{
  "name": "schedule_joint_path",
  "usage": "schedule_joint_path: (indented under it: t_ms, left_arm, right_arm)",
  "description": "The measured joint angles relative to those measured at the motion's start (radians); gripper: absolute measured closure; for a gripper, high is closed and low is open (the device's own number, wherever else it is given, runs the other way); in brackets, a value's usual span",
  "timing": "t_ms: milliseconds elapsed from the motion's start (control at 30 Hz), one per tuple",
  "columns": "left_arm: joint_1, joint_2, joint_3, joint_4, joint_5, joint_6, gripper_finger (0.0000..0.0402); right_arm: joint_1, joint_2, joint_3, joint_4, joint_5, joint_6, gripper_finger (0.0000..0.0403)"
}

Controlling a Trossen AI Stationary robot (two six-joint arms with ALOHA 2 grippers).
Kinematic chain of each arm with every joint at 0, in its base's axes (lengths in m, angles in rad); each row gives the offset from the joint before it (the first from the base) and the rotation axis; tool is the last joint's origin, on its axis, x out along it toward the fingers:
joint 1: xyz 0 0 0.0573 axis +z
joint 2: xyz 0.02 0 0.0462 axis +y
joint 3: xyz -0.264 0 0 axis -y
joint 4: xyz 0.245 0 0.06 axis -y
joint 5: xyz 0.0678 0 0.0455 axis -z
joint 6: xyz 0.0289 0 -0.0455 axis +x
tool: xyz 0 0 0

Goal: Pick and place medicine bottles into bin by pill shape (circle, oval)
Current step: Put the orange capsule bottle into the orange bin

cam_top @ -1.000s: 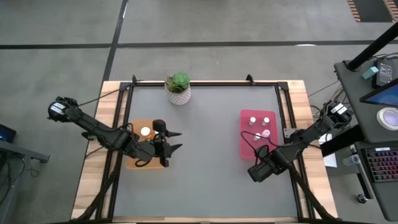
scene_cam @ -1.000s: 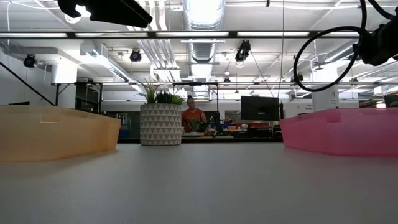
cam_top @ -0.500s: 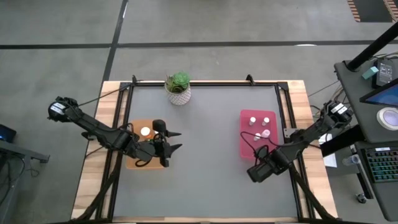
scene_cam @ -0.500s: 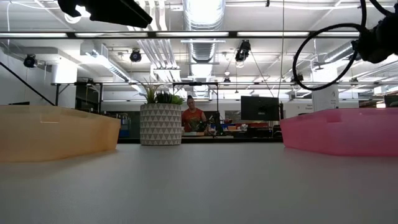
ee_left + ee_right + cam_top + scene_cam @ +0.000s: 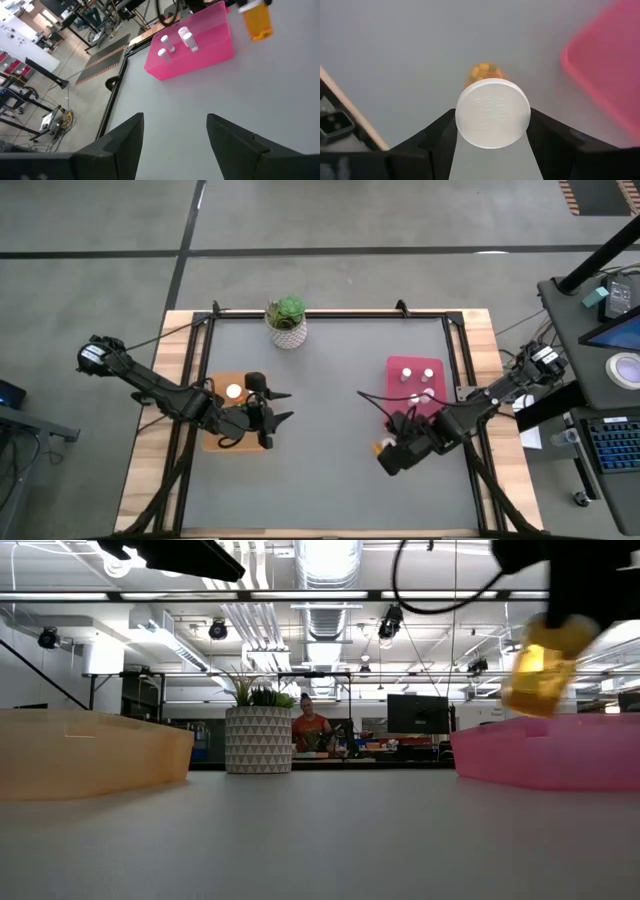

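Observation:
My right gripper (image 5: 386, 451) is shut on an orange medicine bottle (image 5: 540, 668) with a white cap, held above the grey table just left of the pink bin (image 5: 396, 418). Several slim white-capped bottles (image 5: 427, 374) stand in the pink bin. One white-capped bottle (image 5: 234, 391) stands in the orange bin (image 5: 212, 442) on the left. My left gripper (image 5: 288, 406) hangs open and empty at the orange bin's right edge. My right gripper pinches the bottle's white cap (image 5: 492, 120) between its two fingers (image 5: 440, 136), one on each side of the cap's rim. The fingers come from above, pointing down. The orange body (image 5: 484, 73) hangs below the cap, slightly tilted and clear of the table.
A potted green plant (image 5: 287, 320) stands at the middle of the table's far edge. The table's middle (image 5: 330, 440) between the two bins is bare grey surface. A person (image 5: 310, 728) sits in the room far beyond the table.
My right gripper has moved toward the table's left, away from the pink bin's near end, carrying the orange bottle. In the low view the bottle has come in from the right. My left arm has kept still.

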Motion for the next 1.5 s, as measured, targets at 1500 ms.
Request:
schedule_joint_path:
  t_ms: [1500]
  left_arm:
    - [0.072, 0.187, -0.054, 0.198, 0.006, -0.157, 0.0200]
  right_arm:
    - [-0.351, 0.334, 0.311, 0.559, 0.180, -1.096, 0.0191]
